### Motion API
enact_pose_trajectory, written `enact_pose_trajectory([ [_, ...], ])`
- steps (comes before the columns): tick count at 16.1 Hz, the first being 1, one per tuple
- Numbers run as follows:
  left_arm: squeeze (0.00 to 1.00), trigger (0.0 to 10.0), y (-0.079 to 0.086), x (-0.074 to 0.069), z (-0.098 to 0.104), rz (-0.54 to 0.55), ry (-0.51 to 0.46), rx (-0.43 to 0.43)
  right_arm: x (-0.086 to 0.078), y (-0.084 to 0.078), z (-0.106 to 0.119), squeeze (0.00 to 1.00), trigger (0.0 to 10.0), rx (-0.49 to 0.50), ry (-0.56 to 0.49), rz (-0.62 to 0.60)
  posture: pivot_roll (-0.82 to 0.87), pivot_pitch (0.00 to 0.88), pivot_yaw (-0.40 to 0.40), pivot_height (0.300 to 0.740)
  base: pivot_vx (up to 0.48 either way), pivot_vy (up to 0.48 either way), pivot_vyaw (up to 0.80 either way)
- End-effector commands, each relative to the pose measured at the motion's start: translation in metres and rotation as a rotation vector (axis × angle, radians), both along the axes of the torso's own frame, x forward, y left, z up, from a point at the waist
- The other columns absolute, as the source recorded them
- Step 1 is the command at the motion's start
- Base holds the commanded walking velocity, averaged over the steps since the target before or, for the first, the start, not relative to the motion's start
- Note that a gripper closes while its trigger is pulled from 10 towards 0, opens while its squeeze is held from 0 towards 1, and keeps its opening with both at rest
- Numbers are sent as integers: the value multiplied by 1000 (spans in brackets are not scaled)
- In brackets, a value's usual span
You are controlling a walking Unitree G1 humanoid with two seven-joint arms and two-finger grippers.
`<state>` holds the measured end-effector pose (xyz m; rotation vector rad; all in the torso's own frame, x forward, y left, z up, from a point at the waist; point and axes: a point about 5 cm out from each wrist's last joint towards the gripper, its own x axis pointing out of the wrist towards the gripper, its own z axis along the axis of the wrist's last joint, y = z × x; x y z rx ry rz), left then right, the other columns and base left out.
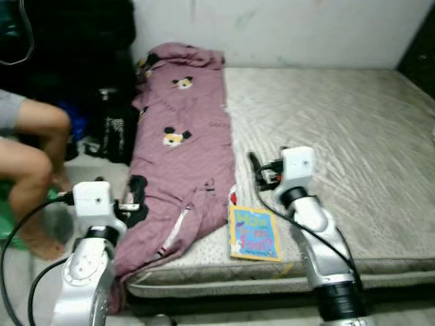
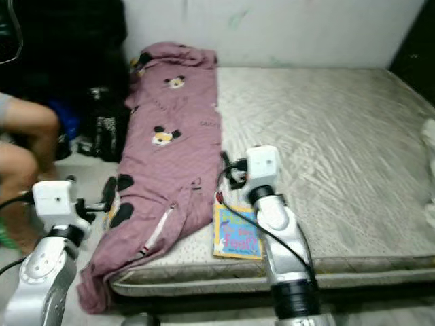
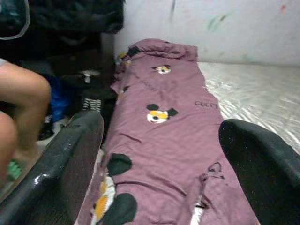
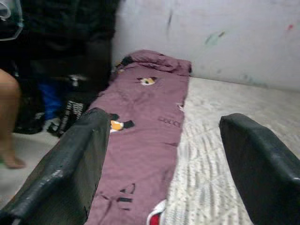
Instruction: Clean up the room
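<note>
- The right eye view takes in a pale, crumpled cloth (image 2: 429,146) at the far right edge of the bed, cut off by the frame; the left eye view stops short of it.
- A mauve blanket printed with cartoon mouse heads (image 1: 182,146) runs lengthwise down the left side of the grey quilted mattress (image 1: 340,129), its near end spilling over the mattress corner toward the floor.
- A small book with a yellow and blue cover (image 1: 254,233) lies flat on the mattress near the front edge, just beside the blanket's right hem.
- A person's bare bent knees (image 1: 30,146) show at the left, beside the bed; the rest of the person is cut off.
- Dark bags (image 1: 112,122) sit on the floor between the person and the bed; their detail is hard to make out in the shade.
- The left gripper (image 3: 159,154) is raised beside the mattress corner, pointing up the blanket, fingers spread wide and holding nothing.
- The right gripper (image 4: 161,154) is held above the mattress just beyond the book, fingers likewise spread wide and empty.
</note>
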<state>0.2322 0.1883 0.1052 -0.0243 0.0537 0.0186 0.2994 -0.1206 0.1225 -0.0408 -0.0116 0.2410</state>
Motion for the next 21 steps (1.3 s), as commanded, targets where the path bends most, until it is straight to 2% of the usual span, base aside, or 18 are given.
enact_pose_trajectory([
  [1, 0, 10000, -4, 2, 3, -9, -13, 5, 2, -7, 3, 0, 10000, -8, -7, -20, -69, 0, -26, 740, 0, -326, 0],
  [16, 0, 10000, -6, 2, 3, -19, -14, -4, 2, -7, 0, 0, 10000, -34, 0, -13, -68, 0, -30, 740, 0, -358, 0],
  [21, 0, 10000, -6, 2, 3, -20, -14, -6, 3, -6, 0, 0, 10000, -45, -1, -8, -67, 0, -32, 740, 0, -367, 450],
])
